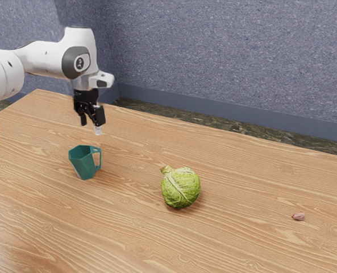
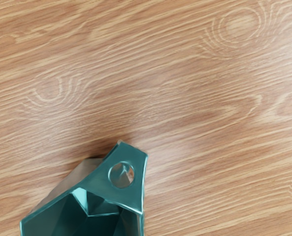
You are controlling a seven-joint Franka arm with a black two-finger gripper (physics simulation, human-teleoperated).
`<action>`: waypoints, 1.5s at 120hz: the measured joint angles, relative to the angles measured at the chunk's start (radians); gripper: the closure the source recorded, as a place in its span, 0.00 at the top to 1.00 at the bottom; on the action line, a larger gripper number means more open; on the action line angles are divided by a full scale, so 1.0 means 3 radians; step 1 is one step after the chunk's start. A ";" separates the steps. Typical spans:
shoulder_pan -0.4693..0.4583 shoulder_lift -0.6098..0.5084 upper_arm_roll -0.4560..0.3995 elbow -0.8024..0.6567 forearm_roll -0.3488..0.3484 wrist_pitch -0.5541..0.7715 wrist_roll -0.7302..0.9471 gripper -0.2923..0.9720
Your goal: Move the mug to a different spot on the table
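A teal mug (image 1: 84, 161) stands upright on the wooden table (image 1: 225, 159), its handle turned toward the exterior view's right. My gripper (image 1: 91, 123) hangs a short way above the mug and slightly behind it, touching nothing. Its fingers are open and nothing sits between them. In the wrist view the mug (image 2: 94, 204) lies just under my hand, with its open mouth and its pierced handle (image 2: 122, 175) facing the camera.
A green cabbage (image 1: 180, 186) rests on the table to the exterior view's right of the mug. A small pinkish object (image 1: 298, 216) lies far to the right. A grey wall (image 1: 225, 51) runs behind the table's back edge.
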 joint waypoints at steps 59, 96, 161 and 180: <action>-0.0024 0.0234 -0.0132 -0.0277 0.0316 0.0511 0.0920 0.77; -0.0043 0.0234 -0.0117 -0.0516 0.0510 0.0773 0.0949 0.77; 0.0001 0.0291 -0.0084 -0.0704 0.0592 0.1039 0.0880 0.76; 0.0003 0.0291 -0.0047 -0.0703 0.0618 0.1067 0.0876 0.72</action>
